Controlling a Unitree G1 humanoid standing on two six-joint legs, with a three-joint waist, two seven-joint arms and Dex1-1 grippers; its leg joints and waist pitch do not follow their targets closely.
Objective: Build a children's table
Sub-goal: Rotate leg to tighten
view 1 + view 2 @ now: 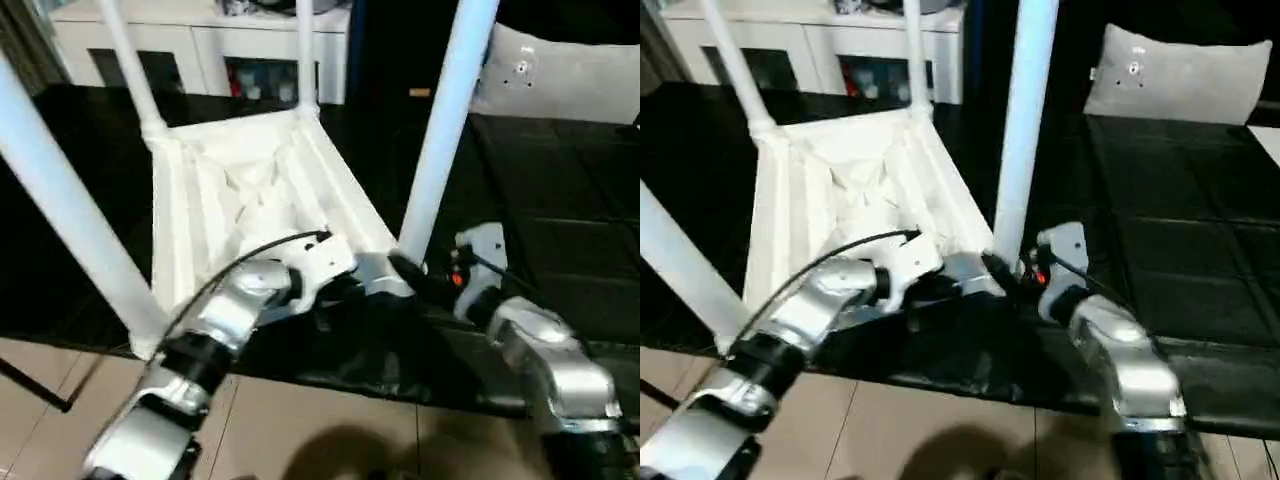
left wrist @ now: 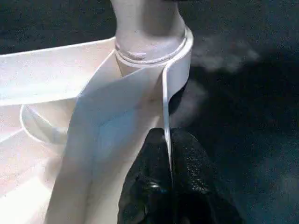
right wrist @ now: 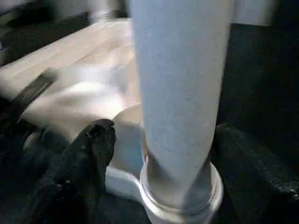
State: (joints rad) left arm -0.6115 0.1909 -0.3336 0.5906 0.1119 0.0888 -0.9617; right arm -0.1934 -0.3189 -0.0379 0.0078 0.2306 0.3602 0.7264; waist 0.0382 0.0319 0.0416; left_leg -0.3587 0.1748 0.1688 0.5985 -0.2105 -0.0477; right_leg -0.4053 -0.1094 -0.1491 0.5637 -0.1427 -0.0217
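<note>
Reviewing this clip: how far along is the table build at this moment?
Nearly finished. The white plastic square table top lies upside down with four white tapered tubular legs standing in its corner sockets. In hand: the left gripper is pinched on the top's edge rim, while the right gripper straddles the nearest leg at its socket, jaws apart. Left: turning the table upright.

Two head cameras, set side by side, look forward and down over the robot's forearms at the upturned children's table point(image 1: 250, 200) on a dark mat point(image 1: 1180, 260). Each wrist camera looks along its own fingers from very close. All four views share the table's near right corner socket point(image 2: 149, 49), where a leg point(image 3: 180, 93) stands.
</note>
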